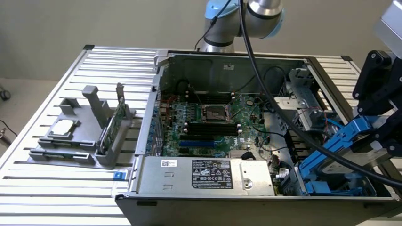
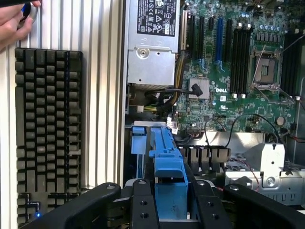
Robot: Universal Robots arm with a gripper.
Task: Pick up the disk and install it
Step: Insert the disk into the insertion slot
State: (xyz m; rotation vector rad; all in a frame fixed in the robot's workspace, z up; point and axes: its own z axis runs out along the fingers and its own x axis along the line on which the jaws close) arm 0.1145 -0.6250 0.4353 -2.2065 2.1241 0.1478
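The disk (image 1: 337, 142) was held in the gripper (image 1: 379, 134), which was closed on its blue carrier. Its long axis ran straight out from the fingers, sloping down toward the drive bay (image 1: 319, 187) in the case's (image 1: 188, 59) corner, beside the motherboard (image 1: 207, 117).
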